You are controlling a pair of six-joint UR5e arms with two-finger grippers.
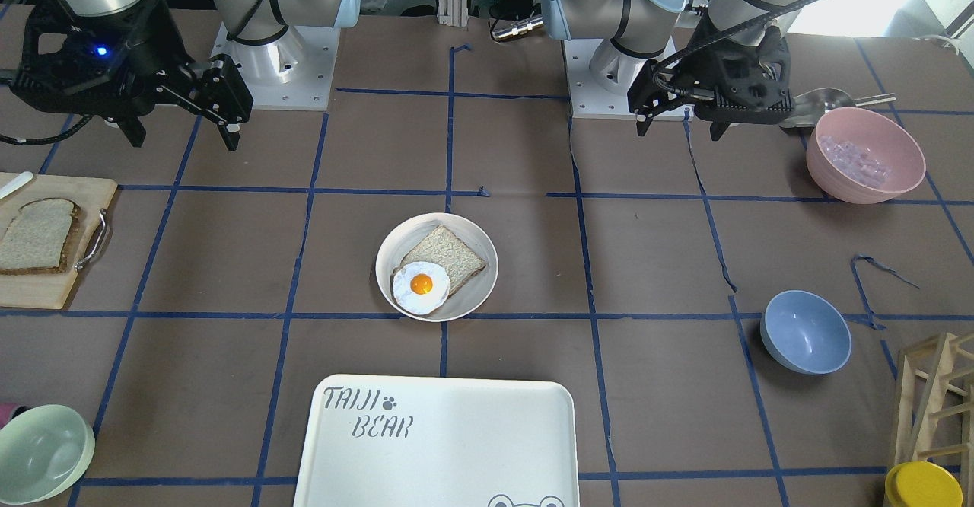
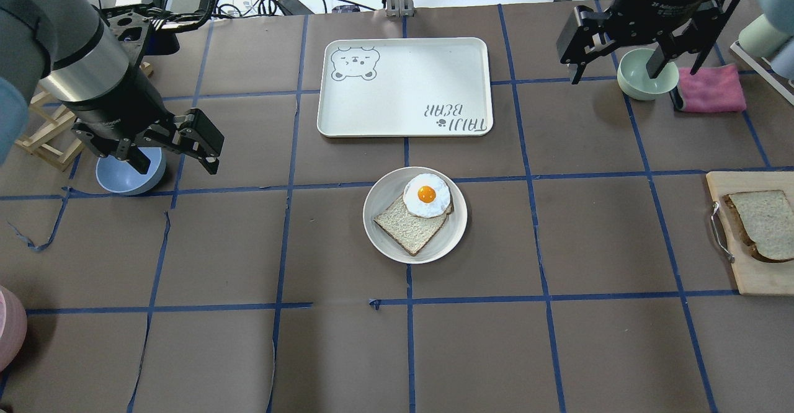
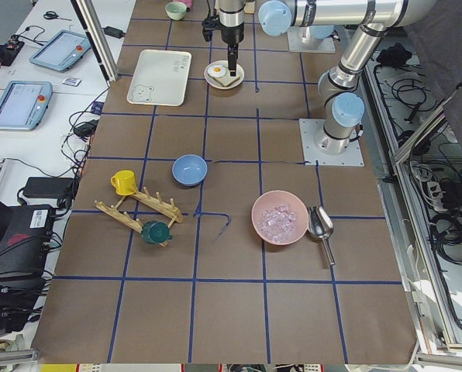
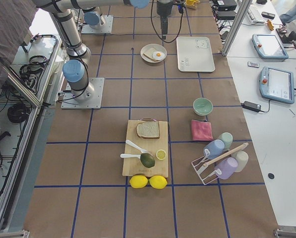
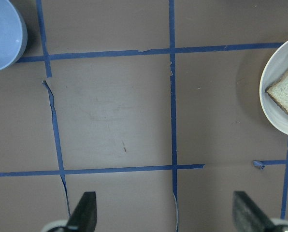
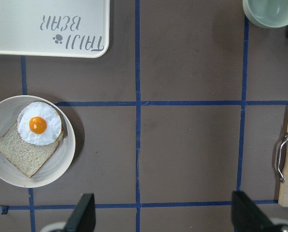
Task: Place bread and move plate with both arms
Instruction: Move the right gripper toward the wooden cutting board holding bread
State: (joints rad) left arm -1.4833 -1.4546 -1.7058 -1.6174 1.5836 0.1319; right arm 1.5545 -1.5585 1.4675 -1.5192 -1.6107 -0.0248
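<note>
The bread (image 2: 766, 224), a loaf-shaped slice with dark crust, lies on a wooden cutting board (image 2: 726, 276) at the table's right end; it also shows in the front view (image 1: 38, 237). The plate (image 2: 448, 239) sits at the table's middle and holds a squarer slice (image 2: 406, 230) with a fried egg (image 2: 427, 195) on it. My left gripper (image 2: 177, 165) is open and empty, high above bare table, left of the plate. My right gripper (image 2: 636, 72) is open and empty, high above bare table, far from the bread. The plate also shows in the right wrist view (image 6: 52, 169).
The white "TAIJI BEAR" tray (image 2: 403, 90) lies just beyond the plate. A blue bowl (image 2: 127, 180) sits to the left of the tray and a pale green bowl (image 2: 633, 81) with a pink cloth (image 2: 710, 87) to the right. A pink bowl (image 1: 865, 155) and a wooden rack (image 1: 936, 400) stand at the left end.
</note>
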